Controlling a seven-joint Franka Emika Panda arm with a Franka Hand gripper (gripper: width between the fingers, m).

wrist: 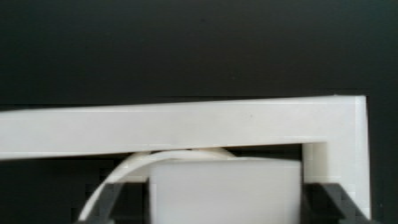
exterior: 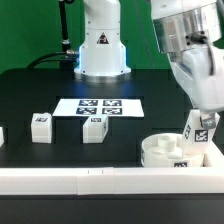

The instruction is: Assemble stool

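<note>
The round white seat (exterior: 163,152) lies at the exterior view's right front, against the white border bar (exterior: 100,180). My gripper (exterior: 200,140) is shut on a white tagged leg (exterior: 200,131) and holds it upright over the seat's far right part. In the wrist view the leg (wrist: 221,190) fills the space between my dark fingers (wrist: 116,200), with the seat's curved rim (wrist: 134,168) just beyond it. Two more tagged legs (exterior: 41,125) (exterior: 93,128) stand loose on the black table.
The marker board (exterior: 99,106) lies flat at the table's middle back. The robot's white base (exterior: 102,50) stands behind it. White border bars (wrist: 178,125) run along the table's front and right edges. A white part (exterior: 2,134) shows at the exterior view's left edge.
</note>
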